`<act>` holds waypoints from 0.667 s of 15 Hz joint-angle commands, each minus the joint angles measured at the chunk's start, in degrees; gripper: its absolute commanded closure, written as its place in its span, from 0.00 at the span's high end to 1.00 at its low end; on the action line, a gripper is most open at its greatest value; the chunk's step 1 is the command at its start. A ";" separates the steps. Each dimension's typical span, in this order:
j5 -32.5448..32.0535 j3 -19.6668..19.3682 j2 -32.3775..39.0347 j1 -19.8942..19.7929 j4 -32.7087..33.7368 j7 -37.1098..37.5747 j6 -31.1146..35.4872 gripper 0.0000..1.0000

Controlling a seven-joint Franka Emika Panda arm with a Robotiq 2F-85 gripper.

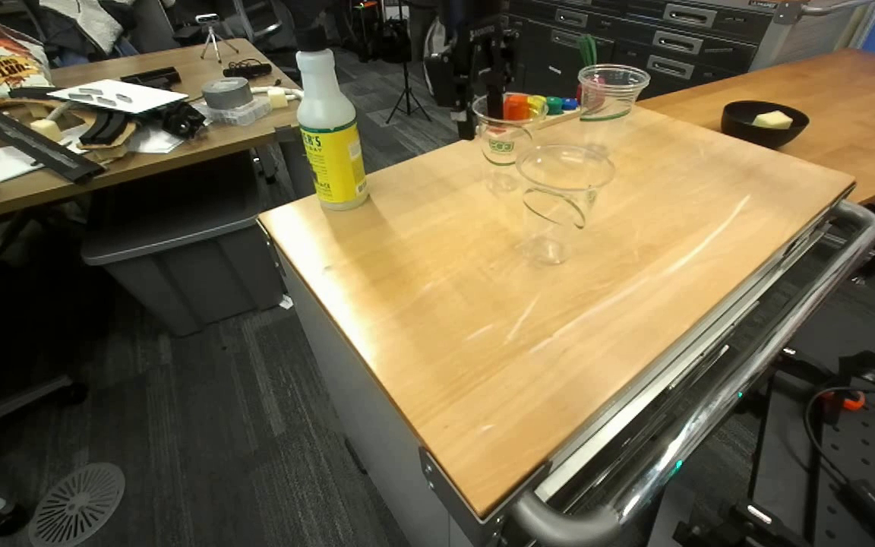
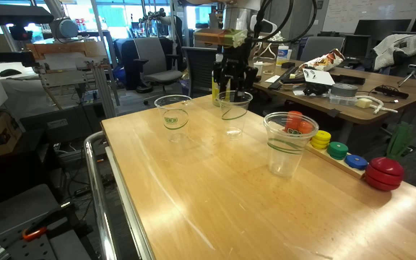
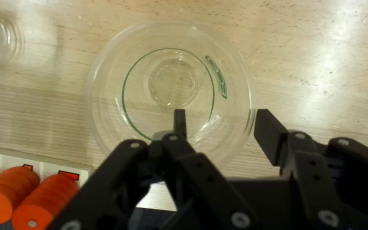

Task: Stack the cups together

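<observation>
Straddling the rim of the middle cup (image 3: 172, 83), the jaws stand apart, one within the clear mouth and one just outside the wall. The gap between them is plain in the wrist view; no pinch shows yet, and whether either jaw touches the cup I cannot tell. Gripping one wall near the top makes sense, I judge: it spares the jaws from spanning the wide mouth, and it leaves the narrower base free to slip inside another cup. What looks like a thin wall may well flex if squeezed hard. The cup stands upright on the bench (image 1: 483, 327).

Near it, upright and apart, stand its likely partners: the handle-side cup (image 2: 174, 120), closer to the metal handle (image 2: 99, 196), and the ring-side cup (image 2: 285, 159), by the row of coloured rings (image 2: 337, 150). That spacing gives the outer jaw room beside the wall. Mouths up, either could take the middle cup base first; nothing shows which is meant. Through such clear walls I cannot tell whether the ring-side cup has another nested in it.

Farther out, the yellow-labelled bottle (image 1: 333, 148) stands near the bench's edge, no part of the stacking as I read it.
</observation>
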 commanded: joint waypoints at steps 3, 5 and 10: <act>-0.53 -0.29 -1.31 0.29 -0.78 0.13 -0.19 0.13; -1.30 -0.31 -2.47 0.47 -2.30 -0.27 0.10 0.05; -10.25 -1.43 -6.21 2.36 -7.66 1.93 2.64 0.04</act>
